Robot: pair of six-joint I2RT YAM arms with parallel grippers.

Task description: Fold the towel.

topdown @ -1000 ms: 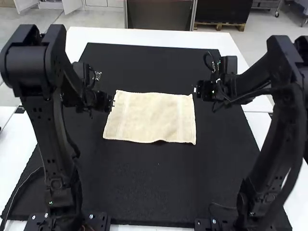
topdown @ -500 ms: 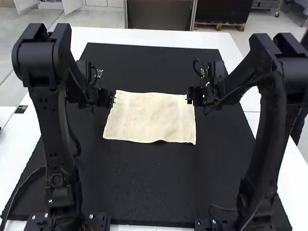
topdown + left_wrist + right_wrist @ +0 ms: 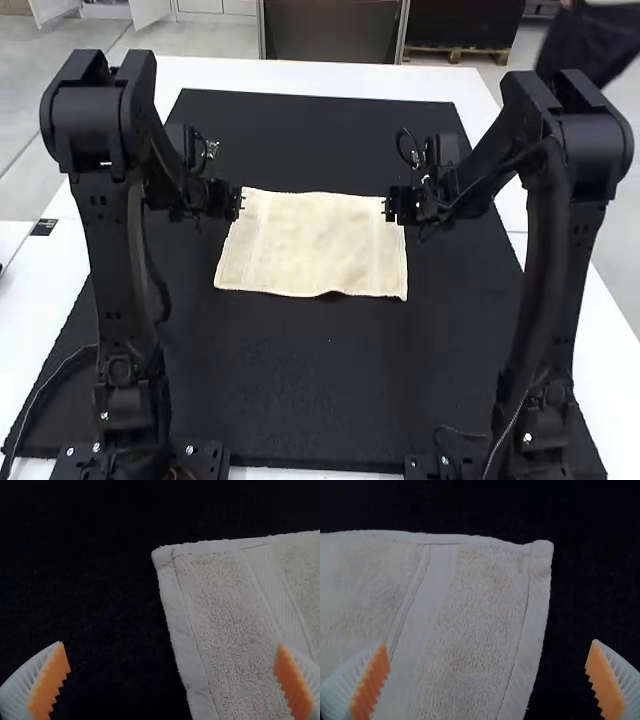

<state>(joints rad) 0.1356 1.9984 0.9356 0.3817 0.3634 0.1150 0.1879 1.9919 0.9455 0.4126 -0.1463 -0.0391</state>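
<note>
Cream terry towel (image 3: pixel 315 245), spread flat with black mat (image 3: pixel 330 380) beneath | left gripper (image 3: pixel 240 203) near towel's far left corner, jaws wide apart | right gripper (image 3: pixel 388 208) near towel's far right corner, likewise parted wide

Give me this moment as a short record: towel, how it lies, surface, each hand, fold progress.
Item: cream rectangular terry towel with a woven band near each short end
Lie: spread out, unfolded, small ripple in the near edge
Surface: black mat on a white table
Left hand: open, by the far left corner, one finger over the towel
Right hand: open, by the far right corner, one finger over the towel
Fold progress: no fold made
</note>
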